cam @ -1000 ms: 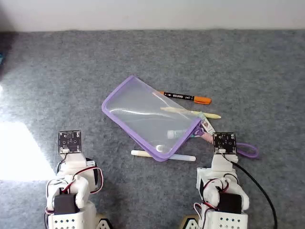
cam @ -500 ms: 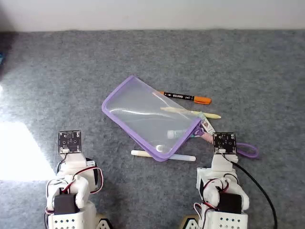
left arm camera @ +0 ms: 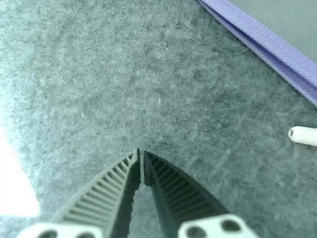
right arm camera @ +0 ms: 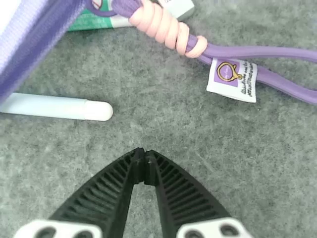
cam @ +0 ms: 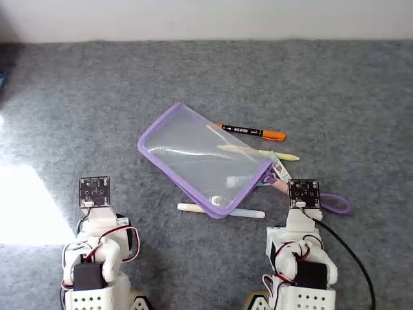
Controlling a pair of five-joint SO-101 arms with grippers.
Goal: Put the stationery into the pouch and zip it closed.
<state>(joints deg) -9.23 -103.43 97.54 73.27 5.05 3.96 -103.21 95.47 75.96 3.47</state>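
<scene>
Your left gripper (left arm camera: 140,156) hangs over the bare grey surface (cam: 77,103), fingers pressed shut. Your right gripper (right arm camera: 144,154) is also closed on nothing, near the purple strap (right arm camera: 277,54). A white pen (cam: 222,210) lies just ahead, its middle tucked under the pouch (cam: 193,155). The pouch runs diagonally, far-left to near-right. An orange-capped pen (cam: 251,132) and a yellow pen (cam: 258,152) lie at its far-right edge.
</scene>
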